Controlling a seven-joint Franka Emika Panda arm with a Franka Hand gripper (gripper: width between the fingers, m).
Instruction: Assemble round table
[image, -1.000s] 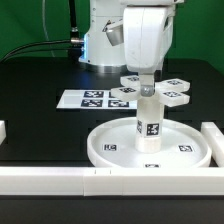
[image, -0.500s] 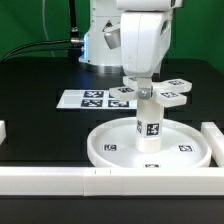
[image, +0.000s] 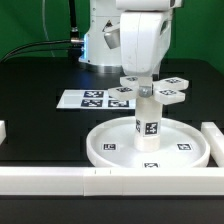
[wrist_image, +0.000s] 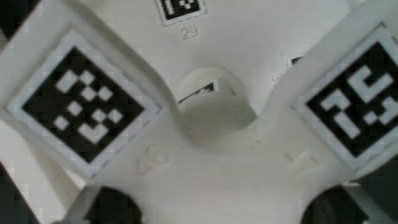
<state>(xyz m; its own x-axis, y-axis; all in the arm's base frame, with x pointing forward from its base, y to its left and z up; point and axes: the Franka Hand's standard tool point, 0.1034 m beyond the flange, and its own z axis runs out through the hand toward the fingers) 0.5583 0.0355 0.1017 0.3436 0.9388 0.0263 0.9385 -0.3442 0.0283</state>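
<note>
The large rimmed white disc (image: 150, 146) lies on the table near the front. The short thick cylinder (image: 148, 124) stands upright on the disc's central hub, a tag on its side. The small cross-shaped piece (image: 160, 89) sits on top of the cylinder, its tagged arms spread out. My gripper (image: 141, 85) is right at the cross piece from above, shut on it. In the wrist view the cross piece (wrist_image: 214, 110) fills the frame, with two tagged arms, and the dark fingertips (wrist_image: 111, 208) press against its sides.
The marker board (image: 96, 98) lies flat behind the disc. Long white bars run along the front edge (image: 90, 182) and at the exterior view's right (image: 214, 140). A white block end (image: 3, 130) shows at the exterior view's left edge.
The gripper has closed on the cross piece on top of the cylinder. The disc and cylinder have stayed in place.
</note>
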